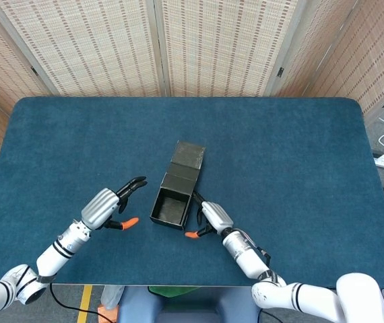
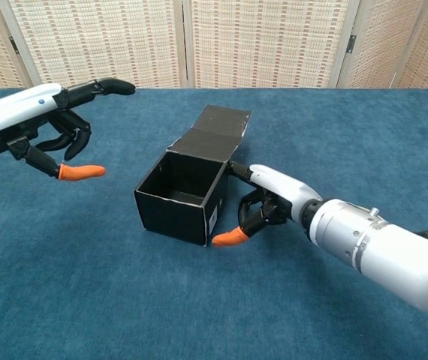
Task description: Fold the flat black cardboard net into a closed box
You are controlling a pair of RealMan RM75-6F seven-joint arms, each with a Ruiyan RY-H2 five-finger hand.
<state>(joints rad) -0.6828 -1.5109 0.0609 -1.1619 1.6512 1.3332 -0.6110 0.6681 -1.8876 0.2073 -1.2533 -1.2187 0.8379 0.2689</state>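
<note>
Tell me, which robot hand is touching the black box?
The right hand is. It rests against the side of the black box, its orange fingertip at the box's bottom corner. The left hand hovers apart from the box, holding nothing.
</note>
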